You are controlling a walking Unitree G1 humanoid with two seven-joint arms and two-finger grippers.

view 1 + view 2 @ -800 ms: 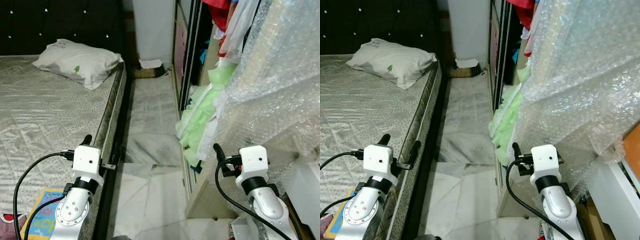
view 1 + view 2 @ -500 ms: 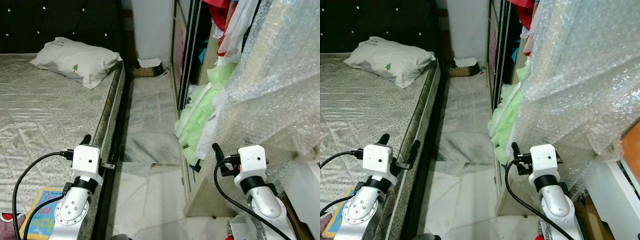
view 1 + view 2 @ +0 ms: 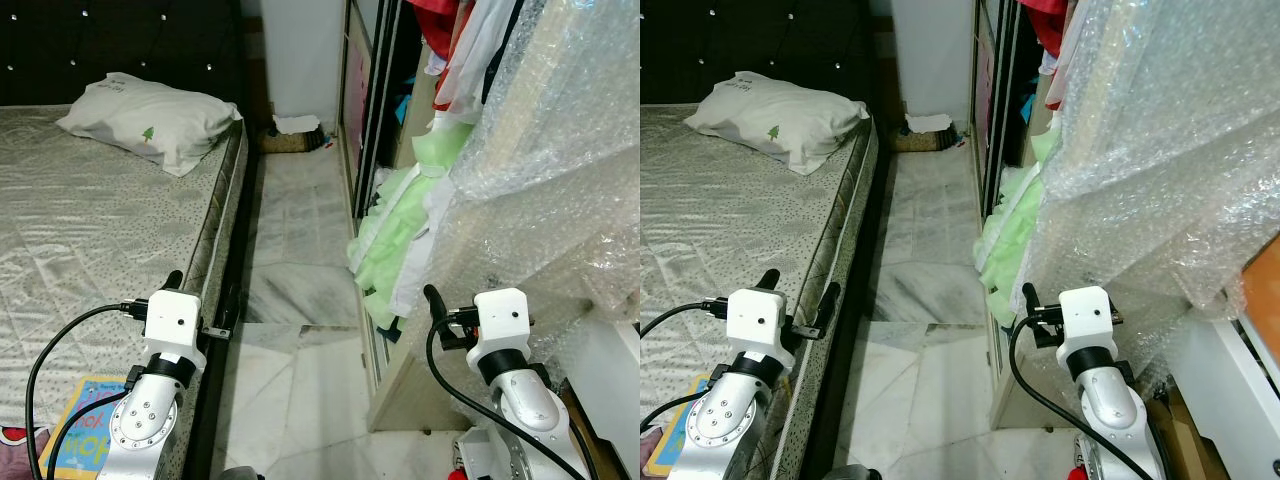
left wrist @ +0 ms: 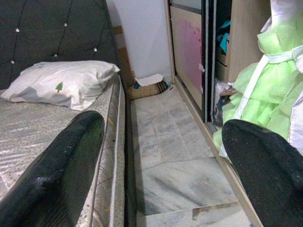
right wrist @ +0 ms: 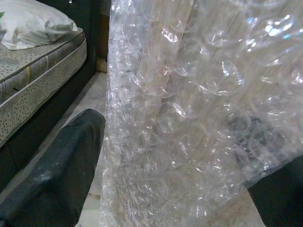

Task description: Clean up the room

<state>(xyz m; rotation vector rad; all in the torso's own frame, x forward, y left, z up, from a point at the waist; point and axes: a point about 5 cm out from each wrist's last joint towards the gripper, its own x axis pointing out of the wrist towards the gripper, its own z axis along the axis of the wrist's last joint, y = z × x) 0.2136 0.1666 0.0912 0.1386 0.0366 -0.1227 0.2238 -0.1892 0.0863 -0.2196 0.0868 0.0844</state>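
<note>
Pale green clothes [image 3: 395, 240] spill out of the open wardrobe [image 3: 362, 90] above the marble floor [image 3: 300, 260] of the narrow aisle. A white pillow [image 3: 150, 115] lies on the bare mattress [image 3: 90, 230], and a colourful book [image 3: 80, 435] rests near its front corner. My left gripper [image 3: 800, 290] is raised beside the mattress edge, open and holding nothing. My right gripper [image 5: 165, 184] is raised too and open, its fingers [image 5: 57, 170] straddling a bubble-wrapped panel [image 3: 560, 150] without closing on it.
The aisle runs between the bed frame [image 3: 232, 250] and the wardrobe toward a white wall. Paper and small clutter [image 3: 298, 134] lie at its far end. Hanging clothes [image 3: 455, 40] crowd the wardrobe's top. The bubble-wrapped panel leans close on my right.
The whole picture has drifted slightly, so the camera moved a little. Both arms hold the same pose and nothing in the room has shifted.
</note>
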